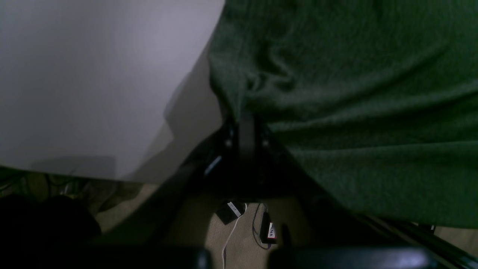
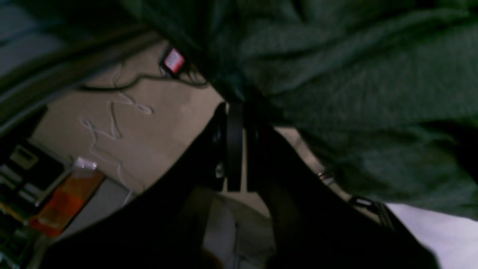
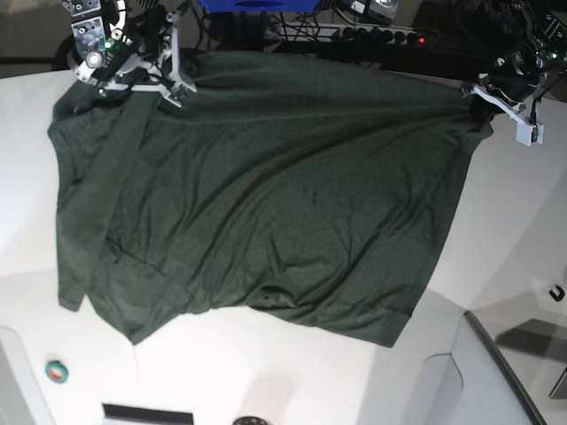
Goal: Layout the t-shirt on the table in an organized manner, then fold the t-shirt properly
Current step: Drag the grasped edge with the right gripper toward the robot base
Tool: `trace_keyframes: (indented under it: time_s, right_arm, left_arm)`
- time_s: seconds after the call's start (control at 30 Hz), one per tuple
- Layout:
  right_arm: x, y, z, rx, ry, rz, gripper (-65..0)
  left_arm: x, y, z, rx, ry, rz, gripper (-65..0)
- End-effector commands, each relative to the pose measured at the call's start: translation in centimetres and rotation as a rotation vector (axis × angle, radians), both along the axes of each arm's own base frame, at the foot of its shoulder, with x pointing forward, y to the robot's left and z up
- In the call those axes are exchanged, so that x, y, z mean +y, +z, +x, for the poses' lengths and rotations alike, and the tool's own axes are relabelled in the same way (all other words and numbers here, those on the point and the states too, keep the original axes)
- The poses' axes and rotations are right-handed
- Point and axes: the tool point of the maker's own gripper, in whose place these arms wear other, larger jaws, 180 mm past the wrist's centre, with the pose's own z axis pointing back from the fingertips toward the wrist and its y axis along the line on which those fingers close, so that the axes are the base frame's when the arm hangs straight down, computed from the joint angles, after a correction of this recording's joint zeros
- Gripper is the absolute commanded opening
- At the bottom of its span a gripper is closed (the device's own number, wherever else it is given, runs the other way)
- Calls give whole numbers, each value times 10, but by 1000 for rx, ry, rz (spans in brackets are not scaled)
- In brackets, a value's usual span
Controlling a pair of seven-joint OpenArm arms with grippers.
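Observation:
The dark green t-shirt (image 3: 266, 195) lies spread and wrinkled across the white table (image 3: 266, 381), its far edge stretched between my two grippers. In the base view my left gripper (image 3: 483, 97) is shut on the shirt's far right corner, and my right gripper (image 3: 168, 80) is shut on the far left part. The left wrist view shows the left gripper (image 1: 246, 125) pinching the t-shirt (image 1: 354, 93) at its edge, beside bare table (image 1: 93, 74). Seen from the right wrist, the right gripper (image 2: 235, 108) clamps a bunched fold of t-shirt (image 2: 354, 86) above the floor.
A green tape roll (image 3: 56, 372) and a dark flat object (image 3: 146, 414) sit near the table's front edge. A small black hook (image 3: 556, 292) lies at the right. A dark seam (image 3: 496, 354) curves at the front right. Cables (image 1: 239, 224) and an orange object (image 2: 63, 201) lie on the floor.

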Motion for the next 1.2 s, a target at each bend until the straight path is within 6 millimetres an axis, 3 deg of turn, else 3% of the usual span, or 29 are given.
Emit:
trace_keyframes:
  time_s: [0.0,0.17,0.33,0.43,0.6,0.73,0.8,0.93,1.03,1.17]
  right_arm:
    - [0,3,5,-22,-8,4,-639]
    - [1,5,7,-29,-11,8,-618]
    - [6,27,15,-110,-7,28,-440]
    - [13,41,24,-181,-7,64,-425]
    - [13,36,26,-181,-21,72,-417]
    - [15,38,30,-201,-12,85,-326]
    - [17,40,36,-251,-4,111,-311]
    - [24,37,27,-288,177,65,-309]
    - [40,33,14,-288,337,21,-309]
    - [45,23,7,-292,446,-58,-309]
  left_arm:
    - [6,11,10,-44,-6,17,-650]
    - [6,12,13,-48,-6,17,-650]
    - [6,12,13,-48,-6,15,-650]
    - [6,12,13,-48,-6,15,-650]
    - [6,12,13,-48,-6,15,-650]
    - [6,12,13,-48,-6,15,-650]
    - [6,12,13,-48,-6,15,-650]
    - [6,12,13,-48,-6,15,-650]
    - [6,12,13,-48,-6,17,-650]
    - [6,13,13,-49,-7,19,-650]
